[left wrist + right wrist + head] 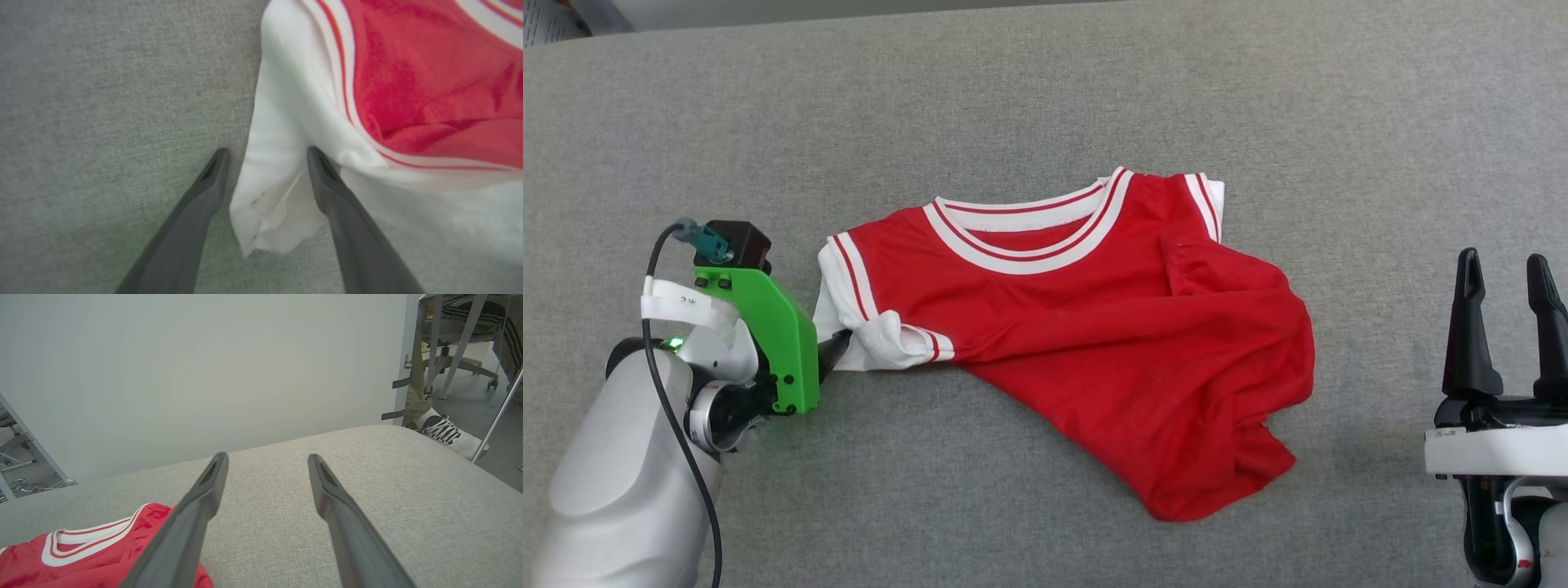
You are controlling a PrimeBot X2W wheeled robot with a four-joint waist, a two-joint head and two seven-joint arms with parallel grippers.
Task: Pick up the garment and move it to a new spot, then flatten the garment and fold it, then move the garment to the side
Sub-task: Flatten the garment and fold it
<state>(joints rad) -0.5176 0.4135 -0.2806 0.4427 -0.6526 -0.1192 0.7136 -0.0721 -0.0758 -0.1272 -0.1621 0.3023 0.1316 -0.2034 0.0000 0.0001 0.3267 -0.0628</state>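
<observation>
Item count, as visible:

- Garment: one.
- White sleeves on it: two, one at each end of the collar.
- Striped collar: one.
- Grey padded surface: one.
- Grippers: two, the left gripper and the right gripper.
- Dark fingers: two per gripper, four in total.
- Green bracket on the left wrist: one.
- Black cable: one.
- A person's shoe: one.
</observation>
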